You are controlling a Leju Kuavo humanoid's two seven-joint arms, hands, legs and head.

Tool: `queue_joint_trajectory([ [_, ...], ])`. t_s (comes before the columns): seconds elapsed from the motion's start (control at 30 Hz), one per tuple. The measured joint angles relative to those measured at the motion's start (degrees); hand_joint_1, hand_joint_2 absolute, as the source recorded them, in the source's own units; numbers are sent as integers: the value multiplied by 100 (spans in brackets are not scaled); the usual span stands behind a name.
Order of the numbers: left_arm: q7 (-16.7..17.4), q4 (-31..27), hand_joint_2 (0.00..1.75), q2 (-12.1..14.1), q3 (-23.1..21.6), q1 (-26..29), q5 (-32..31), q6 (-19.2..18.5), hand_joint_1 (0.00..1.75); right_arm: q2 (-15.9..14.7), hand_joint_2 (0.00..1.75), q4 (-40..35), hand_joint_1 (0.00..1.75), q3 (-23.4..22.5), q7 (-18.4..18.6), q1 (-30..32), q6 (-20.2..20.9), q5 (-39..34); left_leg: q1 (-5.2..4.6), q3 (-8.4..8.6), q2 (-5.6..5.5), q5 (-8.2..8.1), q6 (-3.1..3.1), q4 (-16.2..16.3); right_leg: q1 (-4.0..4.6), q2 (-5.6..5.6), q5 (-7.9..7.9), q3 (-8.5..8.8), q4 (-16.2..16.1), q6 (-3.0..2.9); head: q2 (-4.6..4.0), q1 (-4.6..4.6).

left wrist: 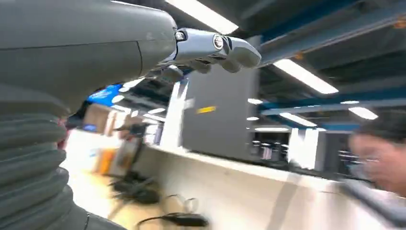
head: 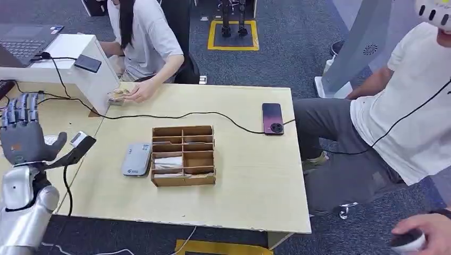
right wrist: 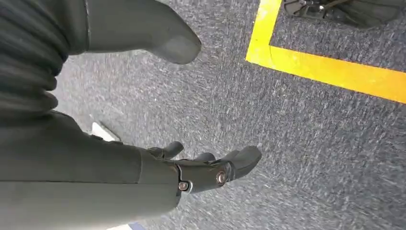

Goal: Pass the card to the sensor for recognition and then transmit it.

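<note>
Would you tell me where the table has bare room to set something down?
Free: the near strip between the wooden organizer and table edge, and right of it below the phone. Crowded: the far left corner around the white stand and cables.

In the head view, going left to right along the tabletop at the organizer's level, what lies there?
Left hand → black stand → grey sensor → wooden organizer → phone.
</note>
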Motion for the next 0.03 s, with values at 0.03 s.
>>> queue_joint_trajectory([
  [0.03,-136,-55,175,-19,242,236,168,118,0,0,175,0,0,-37,4,13,0,-2,1,1,6,-3,1,0,0,6,-2,-2,0,0,2,0],
])
